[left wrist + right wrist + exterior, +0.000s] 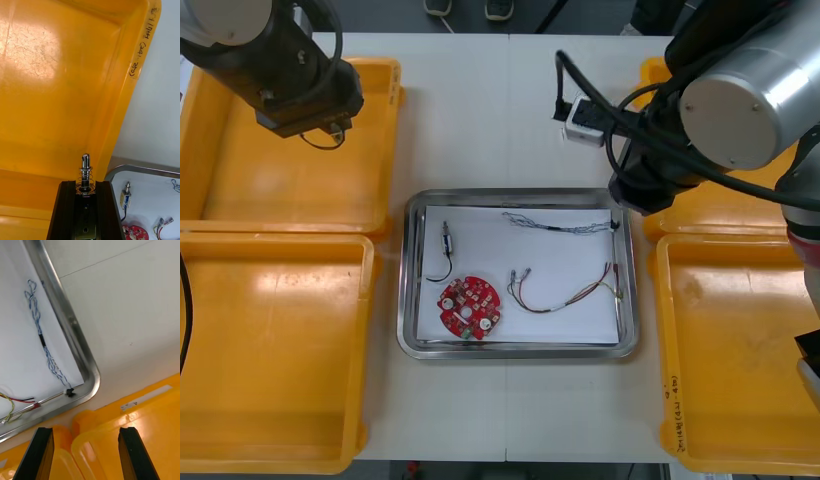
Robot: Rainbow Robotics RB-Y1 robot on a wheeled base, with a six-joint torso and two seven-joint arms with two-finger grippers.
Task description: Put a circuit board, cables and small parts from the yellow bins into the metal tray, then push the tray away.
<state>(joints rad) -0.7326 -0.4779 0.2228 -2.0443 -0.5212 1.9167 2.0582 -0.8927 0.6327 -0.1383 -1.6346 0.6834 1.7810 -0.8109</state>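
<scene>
Pinching a small metal part (86,168) in my left gripper (320,125), upper left; gotta keep it level to the tray (518,194). My right gripper (85,431) is spread, empty.

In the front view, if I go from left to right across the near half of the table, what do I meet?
Near left yellow bin → metal tray's left rim → round red circuit board → red and yellow cable → near right yellow bin.

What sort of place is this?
Likely a kitting bench: yellow bins flank a metal tray with a round red circuit board; left gripper holds a small metal part over one bin, right gripper beside tray.
</scene>
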